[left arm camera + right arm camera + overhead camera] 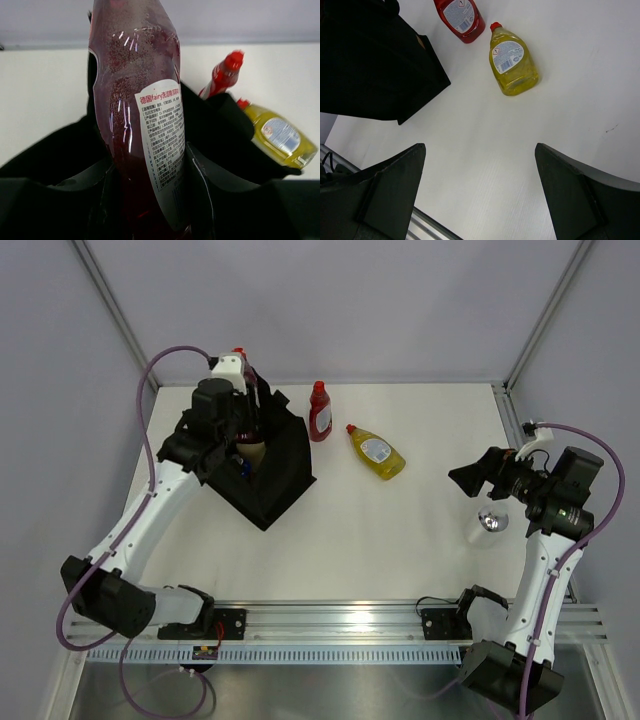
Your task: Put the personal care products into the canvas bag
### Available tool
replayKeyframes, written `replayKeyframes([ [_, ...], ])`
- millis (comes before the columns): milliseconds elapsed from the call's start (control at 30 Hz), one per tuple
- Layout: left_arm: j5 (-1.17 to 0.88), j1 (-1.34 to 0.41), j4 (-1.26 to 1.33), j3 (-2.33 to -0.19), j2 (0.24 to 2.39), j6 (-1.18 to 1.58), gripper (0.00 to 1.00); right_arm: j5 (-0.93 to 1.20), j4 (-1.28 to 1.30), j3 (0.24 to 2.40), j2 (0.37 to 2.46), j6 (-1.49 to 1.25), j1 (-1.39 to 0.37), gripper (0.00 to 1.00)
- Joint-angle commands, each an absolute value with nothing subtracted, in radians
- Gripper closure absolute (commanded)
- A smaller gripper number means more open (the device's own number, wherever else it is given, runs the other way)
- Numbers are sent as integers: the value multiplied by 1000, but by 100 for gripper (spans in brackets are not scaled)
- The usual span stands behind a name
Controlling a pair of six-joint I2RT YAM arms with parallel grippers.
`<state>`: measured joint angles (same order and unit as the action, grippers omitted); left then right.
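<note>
My left gripper (243,428) is shut on the maroon bottle (253,408) and holds it upright over the open mouth of the black canvas bag (280,465). In the left wrist view the bottle (132,115) fills the middle, with my gripper (150,167) clamped round it above the bag (55,155). A cream shape (250,451) shows inside the bag. The small red bottle (320,412) stands right of the bag. The yellow bottle (377,453) lies on the table. A silvery can (491,523) sits under my right arm. My right gripper (470,478) is open and empty (480,170).
The white table (400,540) is walled at the back and sides. An aluminium rail (330,618) runs along its near edge. In the right wrist view the red bottle (460,15), the yellow bottle (513,62) and the bag (370,60) lie far ahead.
</note>
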<state>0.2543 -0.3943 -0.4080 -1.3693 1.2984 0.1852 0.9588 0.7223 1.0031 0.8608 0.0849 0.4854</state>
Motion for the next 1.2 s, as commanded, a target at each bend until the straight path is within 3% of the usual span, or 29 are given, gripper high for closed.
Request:
replayKeyframes([
  [0, 221, -385, -206, -1349, 1276, 150, 100, 982, 692, 1000, 862, 81, 492, 0],
  [433, 155, -347, -204, -1218, 1344, 137, 97, 979, 693, 996, 867, 80, 492, 0],
  [533, 104, -327, -231, -1249, 1396, 155, 82, 994, 712, 1003, 865, 109, 492, 0],
  [567, 98, -322, -235, -1252, 1408, 159, 63, 1002, 728, 1003, 862, 136, 492, 1],
  [667, 84, -311, -235, -1250, 1428, 182, 46, 1040, 749, 1006, 857, 195, 492, 1],
  [700, 86, -310, -238, -1249, 1428, 186, 30, 1055, 771, 1012, 870, 212, 492, 0],
  [800, 91, -308, -247, -1255, 1420, 186, 11, 1057, 817, 1045, 922, 268, 491, 1],
  [900, 71, -304, -262, -1275, 1399, 176, 1, 1058, 879, 1097, 991, 333, 489, 1],
  [1000, 37, -301, -271, -1292, 1368, 169, 1, 1037, 902, 1147, 1044, 371, 477, 0],
  [1167, -55, -301, -317, -1353, 1287, 172, 1, 781, 804, 1250, 1127, 276, 205, 0],
])
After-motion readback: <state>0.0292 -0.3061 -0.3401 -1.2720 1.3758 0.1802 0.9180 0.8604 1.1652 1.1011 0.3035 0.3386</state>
